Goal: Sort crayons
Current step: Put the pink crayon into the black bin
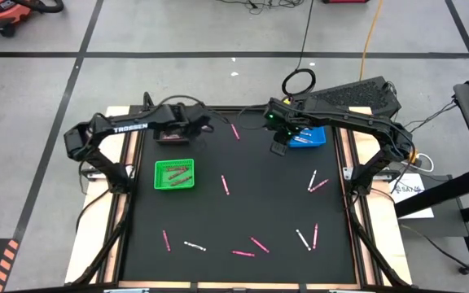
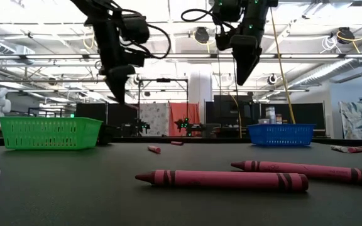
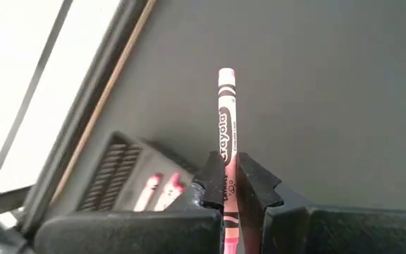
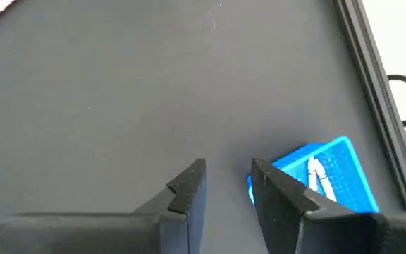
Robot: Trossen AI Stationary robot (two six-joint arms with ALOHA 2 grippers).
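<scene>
1. Pink crayon (image 3: pixel 226 134) clamped between left gripper (image 3: pixel 230 185) fingers, about half of its length sticking out past the tips, just beside the dark tray (image 1: pixel 174 175).
2. Risk: pinch near the middle; could pivot or slip, dropping outside the tray.
3. Right gripper (image 4: pixel 228 180) parted, empty, just beside the blue tray (image 4: pixel 344 169).
4. Grip visible only from left wrist; loose crayons (image 1: pixel 319 185) on the mat from above and from the low view.

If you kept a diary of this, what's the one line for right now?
left gripper: shut on pink crayon, beside dark tray | right gripper: open, empty, beside blue tray
</scene>
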